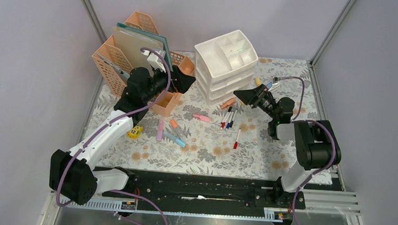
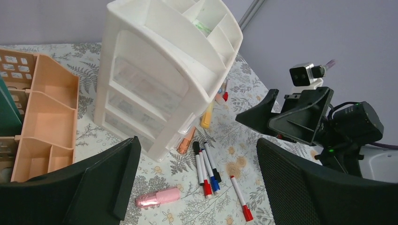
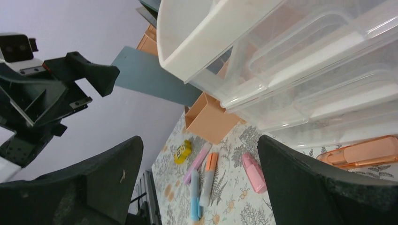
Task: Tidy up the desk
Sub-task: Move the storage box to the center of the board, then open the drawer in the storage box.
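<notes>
**A:** How do your end effectors stand?

**B:** Your left end effector (image 1: 184,82) hangs spread wide with nothing between its fingers, just left of the white drawer unit (image 1: 226,67). Your right end effector (image 1: 246,96) is equally spread and empty, hovering just off the unit's front right corner.

**A:** And the worktop?

**B:** The worktop (image 1: 210,155) lies under the unit and runs out from it on every side. Its long axis goes left to right, parallel to the black rail (image 1: 202,188) on the unit's near side.

**A:** How will it handle?

**B:** I judge it rigid and fixed, so you don't lift it. Its printed cloth looks thin and soft, and will probably wrinkle or drag if your fingers scrape it. Take hold of the loose things instead. The markers (image 1: 229,117) just in front of the unit look light, stiff and likely to roll, so pinch across a barrel at mid-length. Most lie with their long axes pointing roughly toward the unit.
</notes>
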`<move>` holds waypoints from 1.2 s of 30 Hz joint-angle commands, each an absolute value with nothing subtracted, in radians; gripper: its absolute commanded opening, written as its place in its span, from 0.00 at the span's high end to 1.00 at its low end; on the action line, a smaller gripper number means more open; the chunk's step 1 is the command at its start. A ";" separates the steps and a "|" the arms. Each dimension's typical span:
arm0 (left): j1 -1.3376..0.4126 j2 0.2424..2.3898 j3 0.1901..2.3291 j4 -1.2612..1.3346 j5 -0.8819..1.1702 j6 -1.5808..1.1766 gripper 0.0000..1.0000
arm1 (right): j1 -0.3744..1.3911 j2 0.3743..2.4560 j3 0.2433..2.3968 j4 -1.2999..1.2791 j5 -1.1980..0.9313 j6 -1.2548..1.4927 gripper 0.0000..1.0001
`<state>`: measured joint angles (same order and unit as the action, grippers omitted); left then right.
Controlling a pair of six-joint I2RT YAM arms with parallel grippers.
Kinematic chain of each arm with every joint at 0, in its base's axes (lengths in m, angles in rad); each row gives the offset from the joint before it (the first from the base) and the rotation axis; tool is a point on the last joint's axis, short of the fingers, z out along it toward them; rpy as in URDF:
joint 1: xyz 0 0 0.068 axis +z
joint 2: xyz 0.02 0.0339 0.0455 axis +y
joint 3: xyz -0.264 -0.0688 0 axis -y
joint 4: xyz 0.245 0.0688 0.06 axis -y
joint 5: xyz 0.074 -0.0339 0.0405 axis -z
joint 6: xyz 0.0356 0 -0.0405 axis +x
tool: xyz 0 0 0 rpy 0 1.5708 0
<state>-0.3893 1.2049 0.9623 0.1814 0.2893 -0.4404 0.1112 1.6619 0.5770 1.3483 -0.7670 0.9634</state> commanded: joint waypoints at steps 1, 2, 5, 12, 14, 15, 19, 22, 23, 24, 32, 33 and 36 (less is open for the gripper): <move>-0.388 1.198 0.974 0.230 0.329 -0.417 0.01 | 0.141 1.718 0.627 1.629 -0.623 1.030 0.01; -0.387 1.204 0.983 0.217 0.330 -0.412 0.01 | 0.145 1.737 0.637 1.628 -0.599 1.032 0.01; -0.387 1.211 0.992 0.190 0.315 -0.388 0.01 | 0.158 1.802 0.703 1.620 -0.593 1.055 0.01; -0.387 1.208 0.991 0.179 0.294 -0.367 0.01 | 0.170 1.889 0.784 1.634 -0.555 1.095 0.01; -0.387 1.206 0.990 0.179 0.295 -0.367 0.01 | 0.173 1.910 0.797 1.636 -0.542 1.111 0.01; -0.387 1.207 0.990 0.179 0.294 -0.366 0.01 | 0.175 1.917 0.802 1.636 -0.539 1.112 0.01; -0.388 1.206 0.990 0.174 0.282 -0.358 0.01 | 0.182 1.937 0.818 1.642 -0.529 1.132 0.01; -0.387 1.207 0.989 0.173 0.281 -0.356 0.01 | 0.182 1.951 0.828 1.652 -0.511 1.153 0.01; -0.388 1.207 0.989 0.173 0.279 -0.355 0.01 | 0.183 1.958 0.837 1.652 -0.510 1.161 0.01; -0.387 1.208 0.989 0.172 0.279 -0.354 0.01 | 0.184 1.965 0.842 1.653 -0.507 1.170 0.01; -0.387 1.211 0.989 0.167 0.267 -0.344 0.01 | 0.188 2.008 0.896 1.667 -0.482 1.223 0.01; -0.388 1.212 0.989 0.167 0.267 -0.342 0.01 | 0.189 2.013 0.906 1.667 -0.482 1.231 0.01; -0.388 1.211 0.989 0.165 0.265 -0.339 0.01 | 0.189 2.039 0.940 1.669 -0.488 1.264 0.06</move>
<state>-0.3893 1.2129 0.9623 0.1398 0.2798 -0.3618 0.1753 2.0109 0.8703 1.5082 -0.5114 1.2198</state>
